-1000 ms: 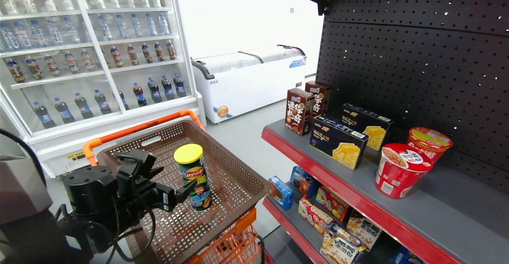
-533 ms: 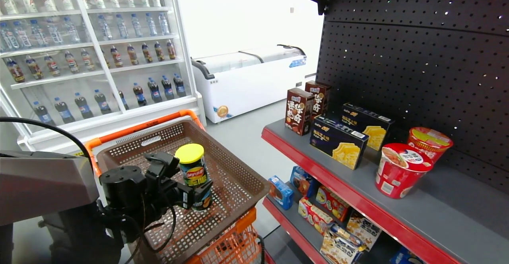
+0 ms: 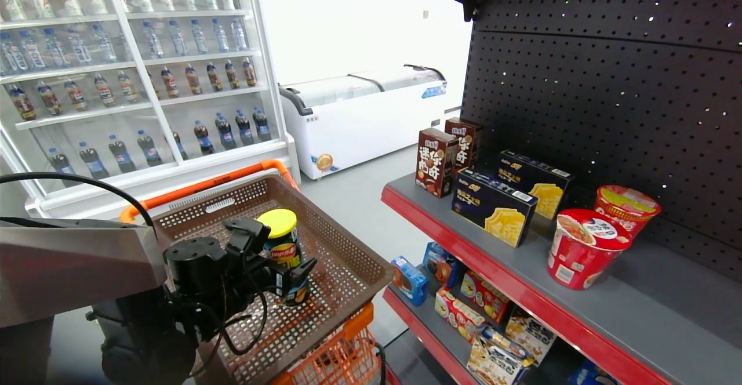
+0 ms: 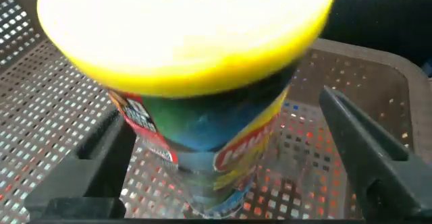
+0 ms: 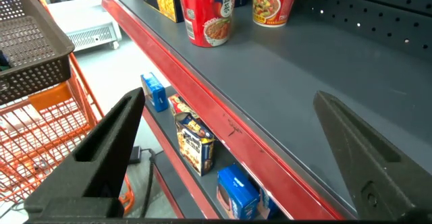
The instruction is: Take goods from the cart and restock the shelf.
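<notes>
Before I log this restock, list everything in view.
shelf: one, grey, red edge
tall boxes: two, brown, shelf's far end
flat boxes: two, dark blue, mid shelf
noodle cups: two, red, nearer on shelf
snack packs: several, mixed, lower shelf
cart: one, orange, beside shelf
basket: one, brown, atop cart
chip can: one, yellow lid, upright in basket
cooler: one, white, behind cart
freezer: one, white, far back
left gripper: black, open around chip can
right gripper: black, open, near shelf

The can [image 3: 279,228] is stood in the basket [image 3: 342,228] atop the cart [image 3: 342,362], left of the shelf [image 3: 637,309] on which boxes [image 3: 493,205] and cups [image 3: 582,249] are set.
</notes>
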Robot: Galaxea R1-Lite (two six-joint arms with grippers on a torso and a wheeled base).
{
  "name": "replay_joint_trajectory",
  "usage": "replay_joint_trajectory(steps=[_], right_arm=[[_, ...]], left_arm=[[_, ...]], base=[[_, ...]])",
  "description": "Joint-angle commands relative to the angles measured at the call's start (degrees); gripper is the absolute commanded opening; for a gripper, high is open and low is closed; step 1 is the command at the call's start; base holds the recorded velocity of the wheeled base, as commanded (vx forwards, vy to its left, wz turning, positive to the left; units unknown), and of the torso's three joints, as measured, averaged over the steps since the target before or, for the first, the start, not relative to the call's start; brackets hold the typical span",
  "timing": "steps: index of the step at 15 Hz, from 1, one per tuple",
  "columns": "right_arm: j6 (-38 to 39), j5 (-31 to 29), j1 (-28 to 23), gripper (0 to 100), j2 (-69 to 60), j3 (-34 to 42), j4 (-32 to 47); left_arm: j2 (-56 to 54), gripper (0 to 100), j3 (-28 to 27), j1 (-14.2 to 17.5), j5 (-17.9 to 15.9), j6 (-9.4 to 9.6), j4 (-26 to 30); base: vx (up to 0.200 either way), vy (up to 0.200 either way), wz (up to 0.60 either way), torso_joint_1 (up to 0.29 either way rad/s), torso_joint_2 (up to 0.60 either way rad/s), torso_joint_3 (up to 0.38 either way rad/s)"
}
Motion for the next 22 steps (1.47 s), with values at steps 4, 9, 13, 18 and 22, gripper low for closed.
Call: replay_joint_trajectory(steps=[4, 9, 13, 18, 22], right_arm=[[-0.01, 0.01, 0.00, 100, -0.01, 0.00, 0.00], [-0.01, 0.01, 0.00, 100, -0.01, 0.00, 0.00], [-0.01, 0.01, 0.00, 100, -0.01, 0.00, 0.00], [-0.01, 0.01, 0.00, 100, -0.01, 0.00, 0.00], [-0.01, 0.01, 0.00, 100, -0.01, 0.00, 0.00]], left_arm=[[1.10, 0, -0.58, -0.14, -0.27, 0.08, -0.08], [-4.43, 0, 4.16, 0.04, -0.45, -0.19, -0.08], [-15.86, 0, 10.23, 1.18, -0.36, -0.36, 0.45], [-46.10, 0, 9.35, 4.35, -0.18, -0.36, 28.13], [-70.70, 0, 8.73, 11.64, -0.27, -0.71, 52.21]], base=[[0.000, 0.000, 0.00, 0.000, 0.00, 0.000], [0.000, 0.000, 0.00, 0.000, 0.00, 0.000], [0.000, 0.000, 0.00, 0.000, 0.00, 0.000], [0.000, 0.000, 0.00, 0.000, 0.00, 0.000], [0.000, 0.000, 0.00, 0.000, 0.00, 0.000]])
